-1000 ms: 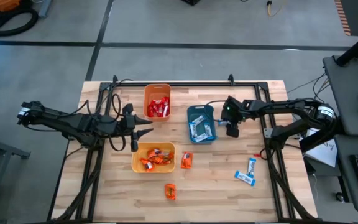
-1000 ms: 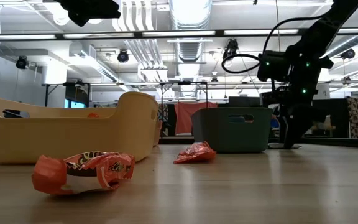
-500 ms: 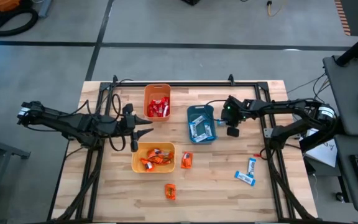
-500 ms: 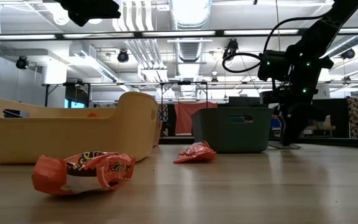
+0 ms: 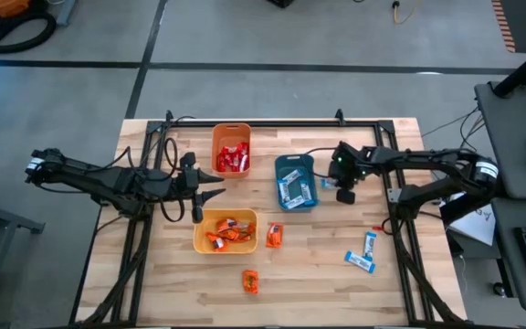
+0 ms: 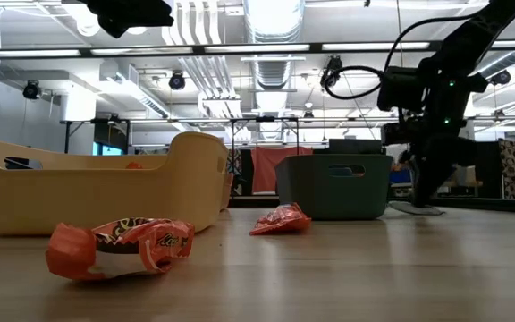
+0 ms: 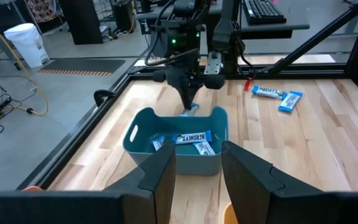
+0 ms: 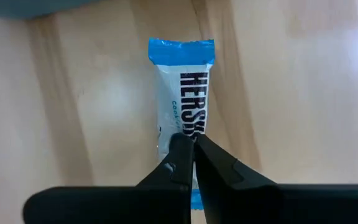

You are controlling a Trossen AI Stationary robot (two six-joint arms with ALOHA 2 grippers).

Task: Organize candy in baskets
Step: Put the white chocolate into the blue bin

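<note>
R gripper (image 8: 189, 138) is mine at work: fingers pressed together, tips down right over a light-blue/white candy bar (image 8: 185, 81) lying flat on the table (image 5: 318, 274). Can't tell if the wrapper is actually pinched or just sits under the tips. The spot is just beside the teal basket (image 5: 278, 174), on its side toward the table's right edge, approx mid-table. The other arm's cam sees this gripper (image 7: 188, 106) pointing straight down behind the teal basket's wall (image 7: 179, 158), w/ a bit of blue wrapper at its tip.

Teal basket holds several blue/white bars. Orange basket (image 5: 215, 137) sits near the far edge w/ red candy in it. Yellow basket (image 5: 198, 233) sits closer to the low-cam edge, w/ orange candy inside.

Loose candy: one orange pack (image 5: 273, 235) touching or just beside the yellow basket's right side, another orange pack (image 5: 250, 281) near the low-cam edge, and two blue bars (image 5: 363, 254) toward the right edge, close together.

L gripper (image 5: 213, 194) waits w/ fingers spread, nothing between them, hovering between the orange and yellow baskets.
</note>
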